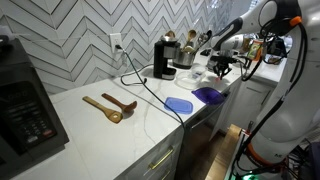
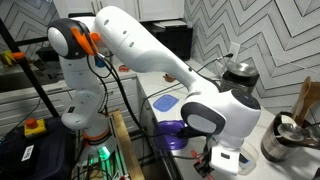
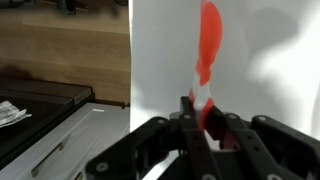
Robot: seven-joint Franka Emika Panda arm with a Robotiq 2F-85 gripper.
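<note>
- In an exterior view: gripper (image 1: 222, 68) over the far end of the table (image 1: 80, 125), close to one purple dish (image 1: 208, 95) and one blue pad (image 1: 180, 104) near the front edge. Two wooden spoons (image 1: 110, 107) close together, mid-table.
- In an exterior view: purple dish just beside the gripper.
- Wrist view: jaws squeezed tight on one red utensil (image 3: 209, 40), pinched at its pale neck.
- Probably best with a firm, centered pinch and slow wrist moves, else that slim neck could swivel.

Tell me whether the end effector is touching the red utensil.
Touching. The wrist view shows the end effector nearly shut, with its dark fingers on either side pressed against the lower end of the red utensil and held a little apart by it.
</note>
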